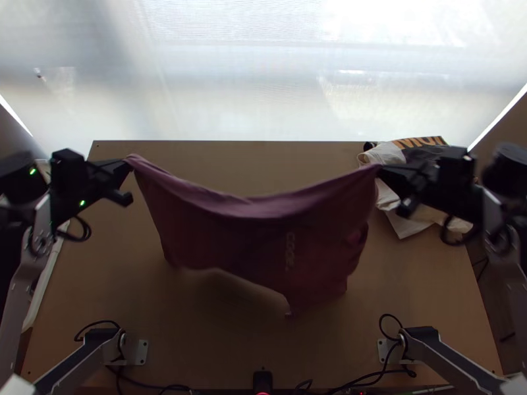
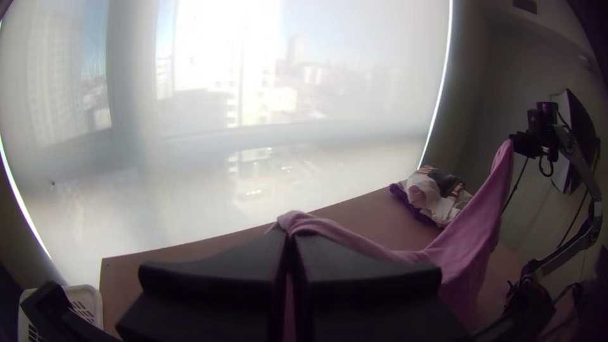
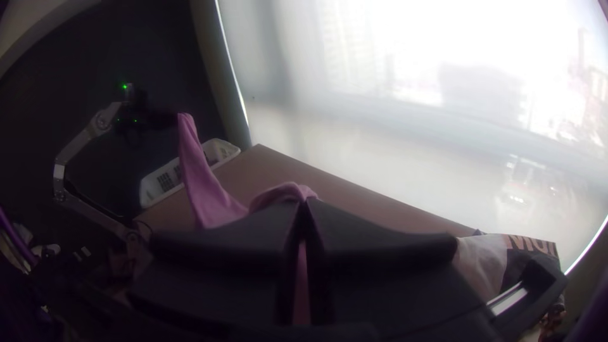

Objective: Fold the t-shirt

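The pink-purple t-shirt [image 1: 257, 237] hangs stretched between both grippers above the table, its upper edge sagging in the middle and its lower part drooping unevenly. My left gripper [image 1: 126, 166] is shut on one upper corner. On the opposite upper corner my right gripper [image 1: 382, 171] is shut. In the left wrist view, cloth [image 2: 310, 223] comes out at the tips of the left gripper [image 2: 288, 237]. In the right wrist view, the shirt [image 3: 206, 183] runs from the right gripper [image 3: 304, 206] across to the other arm. Whether its lowest edge touches the table I cannot tell.
A pile of other clothes [image 1: 408, 158], white, dark and orange, lies at the table's far right corner, beneath the right arm. A white basket [image 3: 161, 180] stands by the table's left side. Cables lie along the near edge of the table [image 1: 217, 349].
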